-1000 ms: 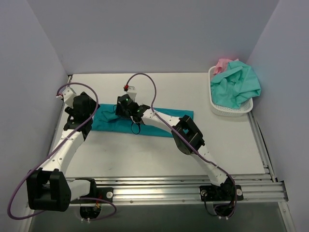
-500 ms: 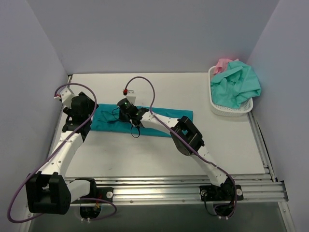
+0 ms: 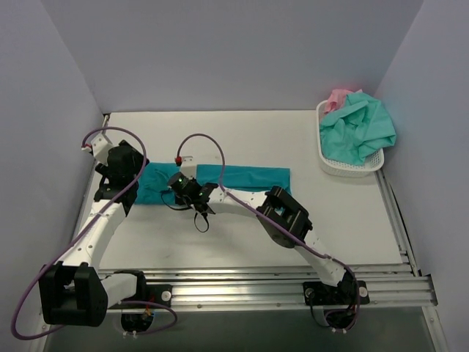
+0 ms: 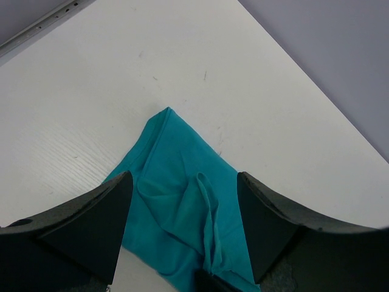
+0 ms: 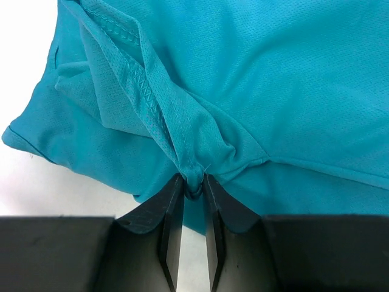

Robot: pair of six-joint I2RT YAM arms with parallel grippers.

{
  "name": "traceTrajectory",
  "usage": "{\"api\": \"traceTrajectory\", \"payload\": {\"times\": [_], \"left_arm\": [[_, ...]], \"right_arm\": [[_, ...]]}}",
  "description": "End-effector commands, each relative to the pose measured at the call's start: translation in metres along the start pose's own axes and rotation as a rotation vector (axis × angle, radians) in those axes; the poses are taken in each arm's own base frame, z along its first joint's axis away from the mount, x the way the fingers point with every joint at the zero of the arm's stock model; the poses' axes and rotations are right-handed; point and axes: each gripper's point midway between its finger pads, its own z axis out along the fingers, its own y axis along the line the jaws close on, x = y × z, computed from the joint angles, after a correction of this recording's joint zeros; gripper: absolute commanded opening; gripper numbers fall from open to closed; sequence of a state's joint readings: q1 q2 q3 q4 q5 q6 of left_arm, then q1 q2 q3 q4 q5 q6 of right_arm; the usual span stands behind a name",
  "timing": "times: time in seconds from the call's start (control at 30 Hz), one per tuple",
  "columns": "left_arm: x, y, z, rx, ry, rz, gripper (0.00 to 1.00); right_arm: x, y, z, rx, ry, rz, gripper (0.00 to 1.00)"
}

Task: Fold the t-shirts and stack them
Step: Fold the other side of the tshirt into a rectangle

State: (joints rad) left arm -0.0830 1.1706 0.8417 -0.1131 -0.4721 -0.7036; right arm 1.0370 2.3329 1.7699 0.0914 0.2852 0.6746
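Across the tabletop's left half, about midway between the far and near edges: the teal-blue t-shirt (image 3: 253, 177) lies as a long flat band running left to right on the white tabletop (image 3: 256, 139). Its left end is close to the left edge and its right end is a little past mid-width.

Right end effector (image 3: 192, 196): it reaches across from the near right corner to the left-centre part of the band.

Right grip: the wrist view shows the right end effector (image 5: 193, 182) with its 2 fingers pressed nearly together. They pinch a bunched ridge of the teal-blue t-shirt (image 5: 273, 79) where a stitched hem folds in.

Cloth at the pinch: creases fan away from the fingertips and the rest lies fairly smooth. Bare tabletop shows at the lower left of that view.

Left end effector (image 3: 117, 170): it sits over the shirt's left end, near the tabletop's left edge.

Left grip: the wrist view shows the left end effector (image 4: 182, 182) with its 2 fingers spread wide.

Shirt under the left end effector: a pointed corner of the teal-blue t-shirt (image 4: 182, 210) lies between the spread fingers, tip pointing away from the wrist, with a raised crease down its middle. I cannot tell whether either finger touches the cloth.

Far right corner: a white basket (image 3: 350, 168) holds a mint-green t-shirt (image 3: 360, 128) heaped over its rim, with a pink t-shirt (image 3: 338, 96) behind it. Both are well apart from the 2 end effectors.
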Motion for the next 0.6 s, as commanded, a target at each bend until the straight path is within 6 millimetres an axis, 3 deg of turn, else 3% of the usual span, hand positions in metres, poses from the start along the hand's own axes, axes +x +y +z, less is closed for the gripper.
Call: {"api": "traceTrajectory", "payload": {"times": [0.0,0.07,0.13,0.17,0.2,0.3,0.4,0.57], "left_arm": [[-0.014,-0.001,-0.005,0.006,-0.043,-0.028,0.78],[-0.014,0.001,-0.005,0.002,-0.047,-0.028,0.78],[-0.014,0.002,-0.005,-0.001,-0.051,-0.027,0.78],[-0.014,0.002,-0.005,-0.001,-0.051,-0.027,0.78],[-0.014,0.002,-0.005,0.000,-0.052,-0.027,0.78],[-0.014,0.002,-0.004,0.000,-0.052,-0.028,0.78],[-0.013,0.002,-0.003,-0.003,-0.051,-0.026,0.78],[-0.011,0.001,-0.001,-0.001,-0.051,-0.029,0.78]], "right_arm": [[-0.023,0.007,-0.027,0.022,-0.068,-0.019,0.16],[-0.018,0.006,-0.031,0.042,-0.069,-0.035,0.18],[-0.012,0.003,-0.033,0.067,-0.064,-0.055,0.29],[-0.013,0.000,-0.035,0.089,-0.078,-0.061,0.36],[-0.012,-0.003,-0.037,0.102,-0.080,-0.064,0.57],[-0.010,-0.010,-0.044,0.139,-0.090,-0.070,0.85],[-0.005,-0.020,-0.058,0.178,-0.084,-0.090,0.89],[-0.028,-0.015,-0.081,0.162,-0.140,-0.075,0.89]]}}
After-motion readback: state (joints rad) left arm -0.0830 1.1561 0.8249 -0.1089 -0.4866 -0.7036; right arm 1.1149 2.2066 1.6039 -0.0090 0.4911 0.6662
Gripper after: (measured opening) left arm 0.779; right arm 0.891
